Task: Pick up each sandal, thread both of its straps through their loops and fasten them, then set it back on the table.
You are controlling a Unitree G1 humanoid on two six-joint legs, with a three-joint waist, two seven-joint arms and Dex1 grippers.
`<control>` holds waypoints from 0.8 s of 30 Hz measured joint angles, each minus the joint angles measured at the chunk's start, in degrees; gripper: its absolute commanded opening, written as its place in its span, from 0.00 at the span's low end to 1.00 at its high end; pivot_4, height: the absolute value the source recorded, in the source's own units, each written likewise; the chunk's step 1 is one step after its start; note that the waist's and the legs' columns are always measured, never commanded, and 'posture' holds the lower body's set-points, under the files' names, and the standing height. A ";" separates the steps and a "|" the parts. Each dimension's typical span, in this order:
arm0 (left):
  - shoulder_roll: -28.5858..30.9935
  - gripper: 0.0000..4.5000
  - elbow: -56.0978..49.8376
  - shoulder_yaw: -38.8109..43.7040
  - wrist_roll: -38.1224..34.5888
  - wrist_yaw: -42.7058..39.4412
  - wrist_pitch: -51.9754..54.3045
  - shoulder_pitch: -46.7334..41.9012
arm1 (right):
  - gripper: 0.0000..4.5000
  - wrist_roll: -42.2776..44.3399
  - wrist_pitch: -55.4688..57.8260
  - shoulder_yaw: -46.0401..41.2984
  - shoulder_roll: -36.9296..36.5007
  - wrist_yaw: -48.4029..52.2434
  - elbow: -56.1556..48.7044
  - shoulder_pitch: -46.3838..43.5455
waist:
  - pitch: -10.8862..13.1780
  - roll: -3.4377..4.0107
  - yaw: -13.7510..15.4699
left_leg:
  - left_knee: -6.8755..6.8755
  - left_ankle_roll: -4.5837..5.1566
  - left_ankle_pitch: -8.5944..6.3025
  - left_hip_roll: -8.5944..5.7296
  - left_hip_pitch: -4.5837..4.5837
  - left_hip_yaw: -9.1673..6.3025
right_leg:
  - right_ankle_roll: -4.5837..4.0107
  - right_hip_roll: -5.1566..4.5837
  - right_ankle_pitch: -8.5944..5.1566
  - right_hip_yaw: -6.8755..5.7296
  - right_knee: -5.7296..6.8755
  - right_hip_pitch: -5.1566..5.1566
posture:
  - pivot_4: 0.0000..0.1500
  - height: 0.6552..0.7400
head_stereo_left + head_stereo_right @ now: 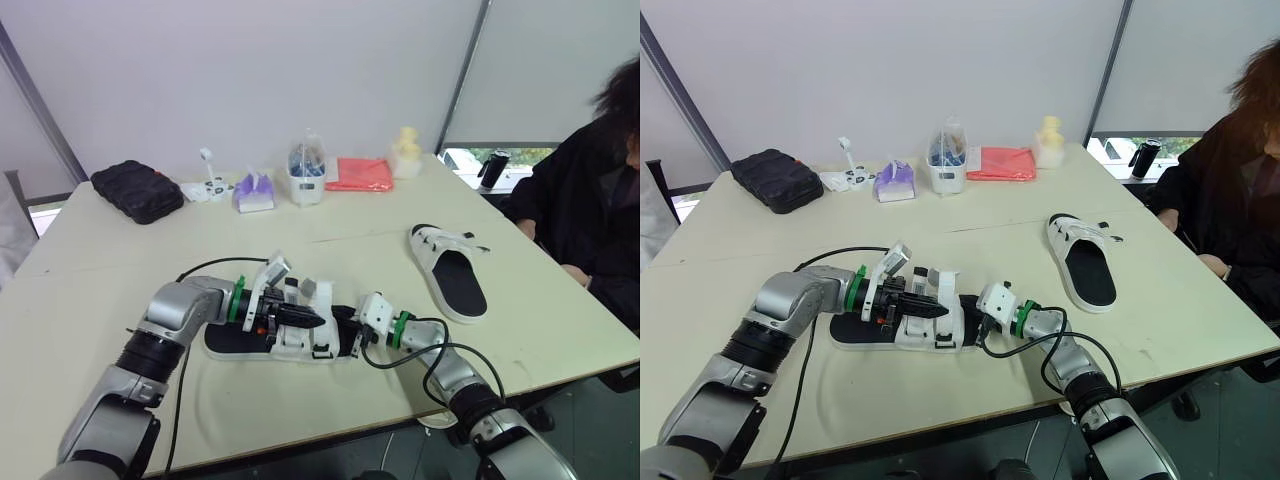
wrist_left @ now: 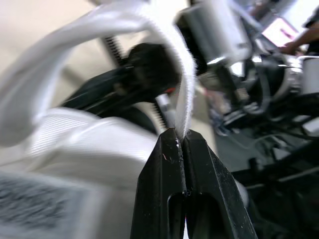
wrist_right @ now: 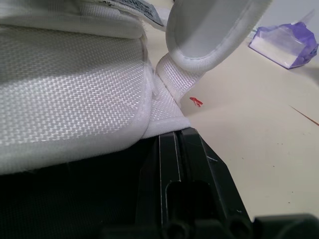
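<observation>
While left fingers (image 2: 162,169) pinch strap (image 2: 185,94) tip, right fingers (image 3: 167,154), pressed together, brace near sandal (image 1: 232,343). Best: pull strap taut, slowly. Other sandal (image 1: 455,282) at 2 o'clock waits.

Near sandal (image 1: 228,342): black footbed, white straps. Its strap (image 2: 185,94) is plain white with a fuzzy edge; its webbing (image 3: 70,84) is white in a fine woven grid. Far sandal (image 1: 460,282): the same black and white. Left gripper (image 2: 179,138) and right gripper (image 3: 177,137): black. Table (image 1: 100,290): pale cream. Case (image 1: 137,190): black, ribbed. Pouch (image 1: 254,192): purple. Cloth (image 1: 360,174): coral red. Small object (image 1: 406,150): pale yellow.
</observation>
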 measured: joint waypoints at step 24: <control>-2.05 0.00 2.74 7.76 -7.74 4.40 12.30 -1.54 | 0.00 -0.05 0.00 0.00 0.40 -0.38 0.02 -0.15 | 0.04 -0.03 -0.03 | 0.03 0.00 0.00 0.00 0.12 -0.02 | 0.01 0.02 0.01 -0.02 0.02 -0.25 | 1.00 1.00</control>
